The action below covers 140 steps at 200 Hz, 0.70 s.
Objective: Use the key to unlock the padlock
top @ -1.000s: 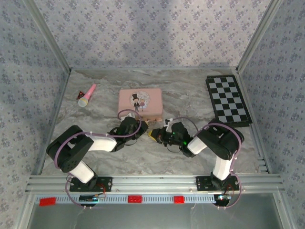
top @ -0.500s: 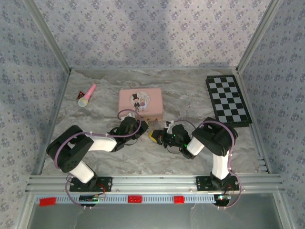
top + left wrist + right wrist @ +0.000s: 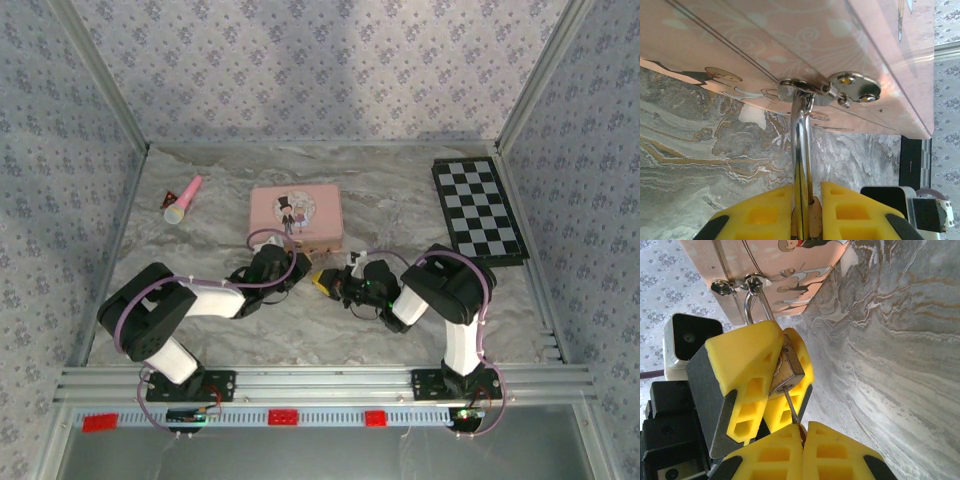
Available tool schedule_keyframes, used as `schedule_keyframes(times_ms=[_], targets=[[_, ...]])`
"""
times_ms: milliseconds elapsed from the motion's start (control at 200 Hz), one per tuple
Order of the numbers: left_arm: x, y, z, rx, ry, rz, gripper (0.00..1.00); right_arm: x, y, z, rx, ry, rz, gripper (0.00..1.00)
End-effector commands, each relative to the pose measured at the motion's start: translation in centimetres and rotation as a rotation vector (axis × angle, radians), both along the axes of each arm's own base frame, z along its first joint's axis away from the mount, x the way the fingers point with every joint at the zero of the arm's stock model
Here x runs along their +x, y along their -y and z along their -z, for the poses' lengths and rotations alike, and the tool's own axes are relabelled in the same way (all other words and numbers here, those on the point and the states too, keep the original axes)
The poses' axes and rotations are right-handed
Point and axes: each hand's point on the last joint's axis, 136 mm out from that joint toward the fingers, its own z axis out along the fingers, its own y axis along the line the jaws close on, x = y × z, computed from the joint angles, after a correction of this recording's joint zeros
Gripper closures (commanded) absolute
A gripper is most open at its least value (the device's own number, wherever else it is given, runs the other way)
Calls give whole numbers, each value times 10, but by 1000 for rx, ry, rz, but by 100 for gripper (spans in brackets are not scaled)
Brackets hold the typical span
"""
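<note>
Your left tool (image 3: 805,215) clamps the padlock (image 3: 786,371), its shackle (image 3: 801,145) hooked onto the pink tin (image 3: 295,212). Your right tool (image 3: 802,437) pinches the key (image 3: 790,406), blade tip at the lock's base. Insertion looks to be in hand; next likely a straight push, then a twist. The tin crowds both wrists. The toy microphone (image 3: 183,200) and checkerboard (image 3: 478,210) lie well apart on the tabletop (image 3: 400,195).

A pink rectangular tin with a cartoon couple on its lid (image 3: 296,217) lies flat on the grey marbled tabletop (image 3: 400,190). A pink-and-yellow toy microphone (image 3: 183,201) lies well apart to its left. A black-and-white chequered board (image 3: 479,211) lies well apart to its right.
</note>
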Motion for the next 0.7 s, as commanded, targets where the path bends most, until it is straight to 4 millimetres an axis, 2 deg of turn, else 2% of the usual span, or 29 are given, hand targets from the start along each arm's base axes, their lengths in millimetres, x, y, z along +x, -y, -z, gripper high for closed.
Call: schedule_keyframes(times_ms=[0,420,695], targets=[[9,19,-44,-112,116,28,100,3,3,-1,12,3,16,100],[10,23,-50,-127,127,43,100,4,-1,-4,30,-10,3,100],[10,26,-54,-154,133,50,100,8,-1,-13,51,3,9,100]])
